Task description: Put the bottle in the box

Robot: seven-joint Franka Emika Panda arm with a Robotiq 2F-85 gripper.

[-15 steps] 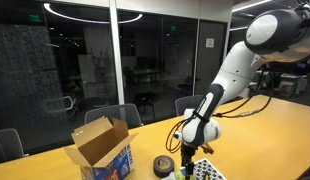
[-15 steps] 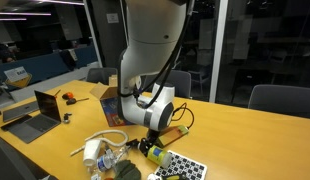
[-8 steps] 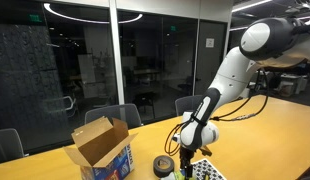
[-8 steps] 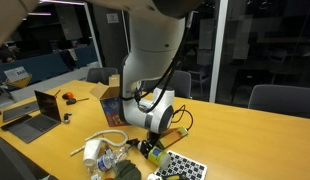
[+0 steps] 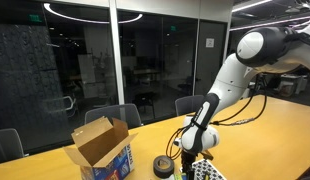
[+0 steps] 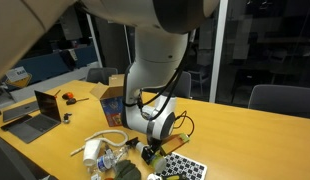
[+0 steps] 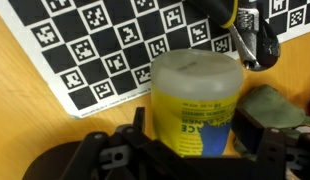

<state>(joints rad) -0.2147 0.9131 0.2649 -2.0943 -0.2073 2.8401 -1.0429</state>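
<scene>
In the wrist view the yellow bottle point(image 7: 195, 95) with its whitish end fills the middle and lies partly on the checkered card point(image 7: 105, 45). My gripper point(image 7: 195, 130) is open, with one jaw on each side of the bottle's lower body and very close to it. The right pad point(image 7: 267, 110) is almost at the bottle's side. In both exterior views the gripper point(image 5: 185, 163) point(image 6: 151, 151) is down at the tabletop and partly hides the bottle. The brown box point(image 5: 100, 150) with blue printed sides stands open to one side, and it also shows behind the arm point(image 6: 113, 100).
A black tape roll point(image 5: 164, 165) lies between box and gripper. The checkered card point(image 6: 181, 167) lies at the table's front. A laptop point(image 6: 40, 108), a white bundle with cord point(image 6: 100, 152) and a small black-and-yellow item point(image 7: 240, 25) are nearby. Chairs stand behind the table.
The arm has lowered and shifted slightly, bringing the gripper down at the tabletop by the card. The box and tape roll have not moved.
</scene>
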